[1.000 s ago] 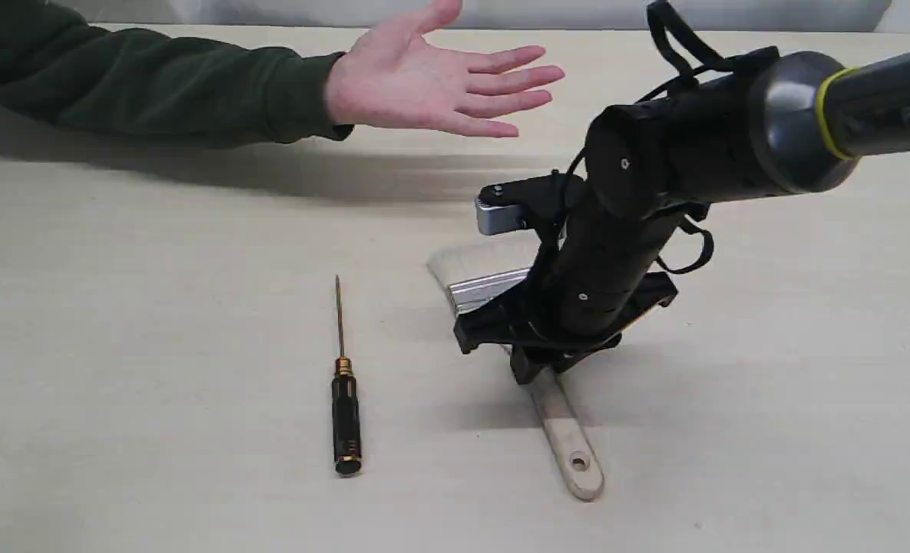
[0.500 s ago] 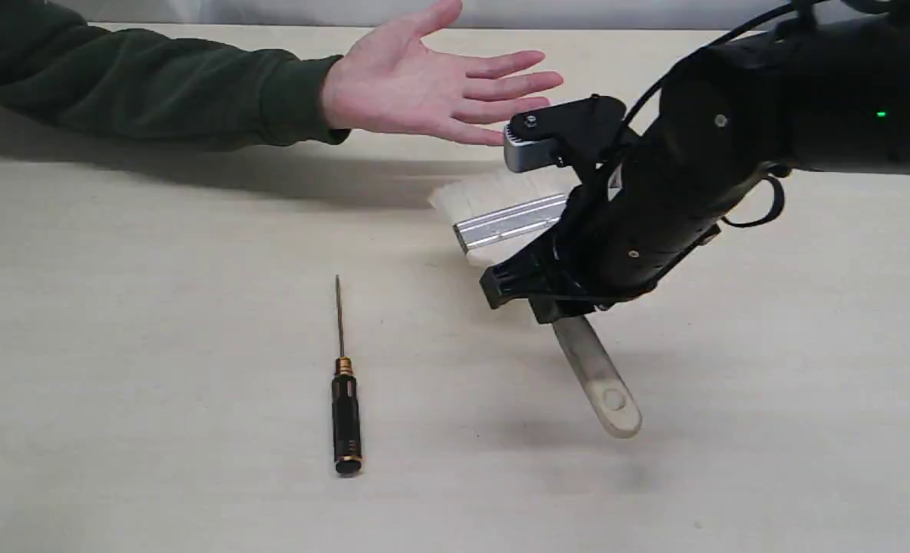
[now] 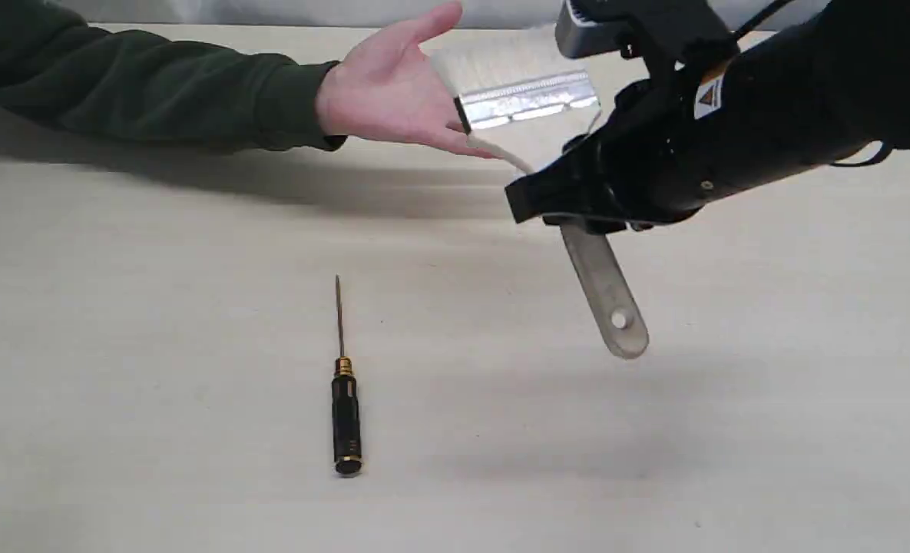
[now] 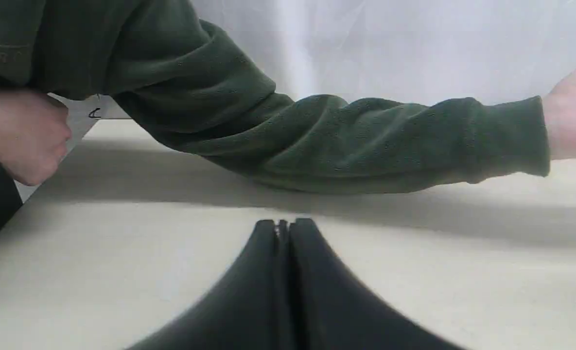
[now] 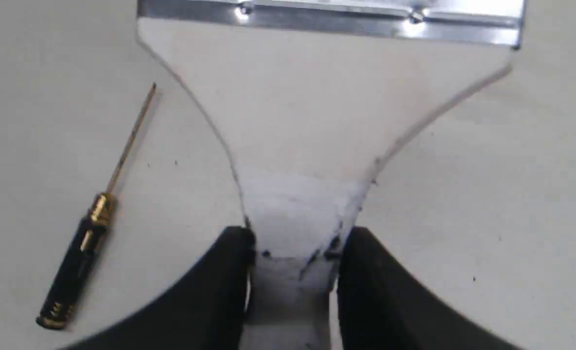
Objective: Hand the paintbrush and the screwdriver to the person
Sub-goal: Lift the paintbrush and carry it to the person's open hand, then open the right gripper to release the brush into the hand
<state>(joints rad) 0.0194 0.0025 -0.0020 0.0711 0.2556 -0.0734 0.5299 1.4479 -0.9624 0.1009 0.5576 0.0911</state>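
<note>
My right gripper [image 3: 570, 211] [image 5: 295, 243] is shut on the neck of the paintbrush [image 3: 527, 100] [image 5: 317, 116], held in the air. Its pale bristles and silver ferrule overlap the fingers of the person's open hand [image 3: 393, 92], and the wooden handle [image 3: 608, 303] slants down toward the table. The screwdriver [image 3: 345, 407] [image 5: 81, 243] lies flat on the table at centre left, tip pointing away, apart from both grippers. My left gripper [image 4: 283, 228] is shut on nothing, well above the table, facing the person's green sleeve [image 4: 346, 141].
The green-sleeved forearm [image 3: 140, 84] stretches across the far left of the beige table [image 3: 155, 322]. A second hand [image 4: 20, 131] shows at the table's edge in the left wrist view. A white backdrop stands behind.
My right arm has lifted the paintbrush off the table and carried it up and away, until its bristles reach the person's fingers. The screwdriver and the hand have stayed put.
</note>
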